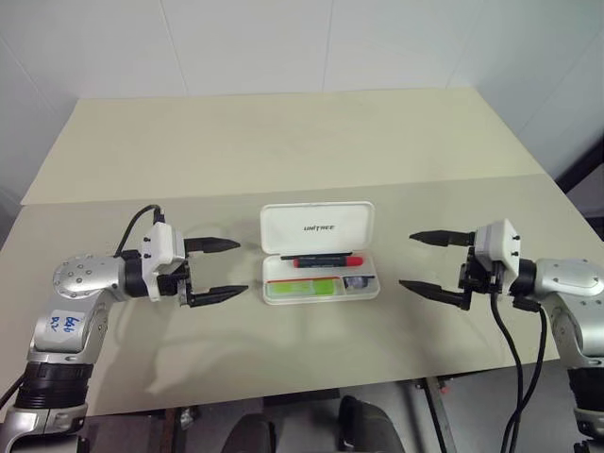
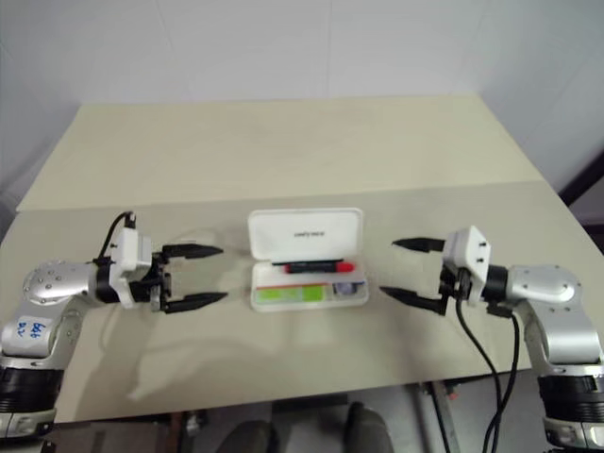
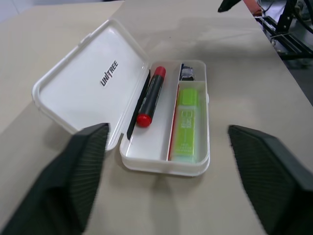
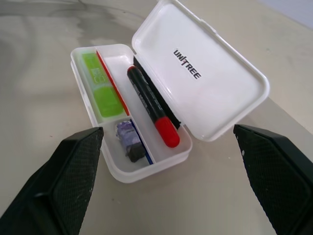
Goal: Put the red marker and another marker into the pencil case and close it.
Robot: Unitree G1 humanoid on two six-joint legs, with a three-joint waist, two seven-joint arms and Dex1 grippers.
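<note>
Both pairs of fingers stand apart and hold nothing: the left gripper (image 1: 215, 269) hangs over the desk (image 1: 283, 151) at about nine o'clock from the case (image 1: 319, 253), its tips pointing in toward it, and the right gripper (image 1: 432, 261) mirrors it at about three o'clock, also aimed inward. Each is near the case but clear of it, with bare desk between tips and plastic. The case sits in the middle of the near half of the desk, open, its lid (image 3: 93, 85) swung up and back toward twelve o'clock with the lettering on its inner face showing. In the tray, the red marker (image 4: 152, 105) lies lengthwise in the compartment next to the hinge, beside a thin black item along the hinge edge. The green marker (image 3: 187, 122) lies in the front compartment, on the six o'clock side, parallel to the red one and separated from it by a thin divider. A small dark object (image 4: 128, 140) lies in its own small compartment toward the three o'clock end. I judge that loading is done: both markers are inside and lie flat enough not to block the lid. What is left is the closing, which means getting a finger behind the lid's far edge, folding it forward and pressing until it latches.
</note>
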